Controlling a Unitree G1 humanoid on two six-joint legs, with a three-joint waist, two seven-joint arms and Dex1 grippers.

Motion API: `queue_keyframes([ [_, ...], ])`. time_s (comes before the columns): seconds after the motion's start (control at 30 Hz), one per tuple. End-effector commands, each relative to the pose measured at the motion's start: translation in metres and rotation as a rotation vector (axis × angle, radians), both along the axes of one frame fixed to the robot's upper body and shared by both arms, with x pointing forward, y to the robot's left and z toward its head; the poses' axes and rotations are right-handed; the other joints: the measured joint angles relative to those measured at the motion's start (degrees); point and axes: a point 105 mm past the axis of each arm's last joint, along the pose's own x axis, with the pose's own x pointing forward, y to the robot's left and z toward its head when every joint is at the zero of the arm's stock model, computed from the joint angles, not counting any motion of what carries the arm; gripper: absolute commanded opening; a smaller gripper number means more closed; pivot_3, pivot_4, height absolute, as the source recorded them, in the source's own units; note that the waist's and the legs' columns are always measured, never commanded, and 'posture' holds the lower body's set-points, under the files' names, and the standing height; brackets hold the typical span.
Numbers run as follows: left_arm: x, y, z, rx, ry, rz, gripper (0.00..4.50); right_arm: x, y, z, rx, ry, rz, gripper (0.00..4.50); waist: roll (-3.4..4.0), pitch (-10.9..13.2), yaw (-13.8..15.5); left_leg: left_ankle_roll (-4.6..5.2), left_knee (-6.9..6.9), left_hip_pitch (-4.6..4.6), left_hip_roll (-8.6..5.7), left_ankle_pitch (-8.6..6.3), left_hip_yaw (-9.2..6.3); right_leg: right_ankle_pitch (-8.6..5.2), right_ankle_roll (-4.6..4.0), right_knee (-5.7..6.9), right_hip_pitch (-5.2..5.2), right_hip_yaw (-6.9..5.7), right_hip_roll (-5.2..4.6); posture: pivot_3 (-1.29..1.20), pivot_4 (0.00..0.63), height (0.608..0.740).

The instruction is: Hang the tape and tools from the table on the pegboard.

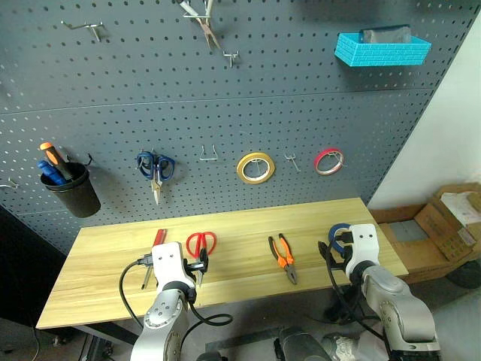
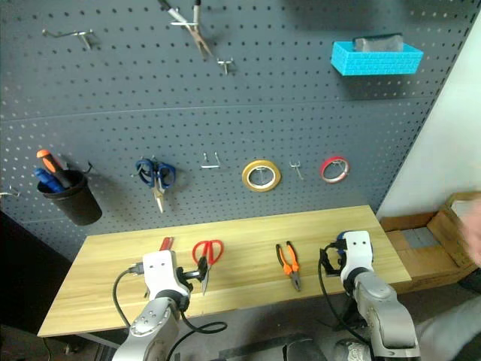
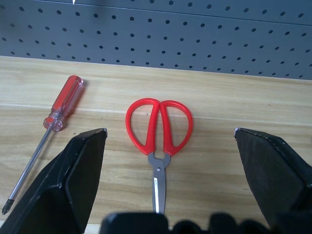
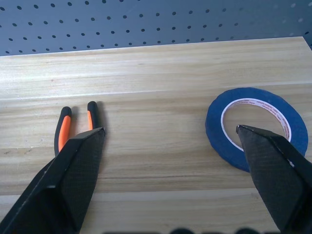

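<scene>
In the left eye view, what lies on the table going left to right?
Red-handled screwdriver → red-handled scissors → pliers → blue tape, all on the table.

The long table has a pale yellow wood top. Four things lie flat on it, in a row. From the robot's left come a slim red-handled screwdriver, red-handled scissors, pliers with orange-and-black handles, and a blue ring of tape near the right end.
</scene>
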Motion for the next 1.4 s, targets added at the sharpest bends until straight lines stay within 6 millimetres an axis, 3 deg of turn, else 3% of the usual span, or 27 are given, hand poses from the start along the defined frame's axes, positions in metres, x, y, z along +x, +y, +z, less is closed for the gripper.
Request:
queue_keyframes([
  [0.03,0.003,0.003,0.011,0.028,-0.041,0.017,4.49,0.006,-0.001,0.014,-0.007,-0.063,0.007,4.50,0.00,0.00,0.00,0.00,0.00,0.00,0.00,0.00,0.00,0.00,0.00,0.00,0.00,0.00,0.00,-0.11,0.015,0.740],
  [1.0,0.001,0.011,0.014,0.016,-0.057,0.034,4.49,0.006,0.005,0.014,-0.012,-0.070,0.017,4.50,0.00,0.00,0.18,0.00,0.00,0.00,0.01,0.00,0.00,0.00,0.00,0.01,0.01,0.00,0.01,-0.11,0.028,0.740],
  [1.13,0.020,0.013,0.019,-0.020,-0.084,-0.019,4.49,0.013,0.000,0.012,-0.050,-0.069,0.052,4.50,-0.02,0.12,0.19,0.00,0.01,0.01,0.02,0.00,0.00,0.00,0.00,0.01,0.00,0.00,0.01,-0.11,0.042,0.740],
  [1.17,0.029,0.011,0.023,-0.025,-0.096,-0.057,4.49,0.015,-0.002,0.011,-0.065,-0.064,0.064,4.50,-0.05,0.18,0.28,0.00,0.05,0.01,0.01,0.00,0.01,0.00,0.00,0.01,0.01,0.00,0.01,-0.11,0.044,0.740],
  [1.3,0.076,-0.030,0.052,-0.048,-0.176,-0.384,4.49,0.033,-0.022,0.005,-0.120,-0.034,0.103,4.50,-0.12,0.48,0.43,0.02,0.20,0.06,0.01,0.03,0.09,0.00,0.00,0.00,0.20,-0.07,0.00,-0.12,0.055,0.740],
  [1.4,0.097,-0.074,0.071,-0.059,-0.215,-0.686,4.49,0.050,-0.036,0.002,-0.129,-0.008,0.121,4.50,-0.18,0.80,0.12,0.07,0.24,0.16,0.01,0.05,0.20,0.02,0.03,-0.03,0.38,-0.02,0.00,-0.13,0.071,0.740],
])
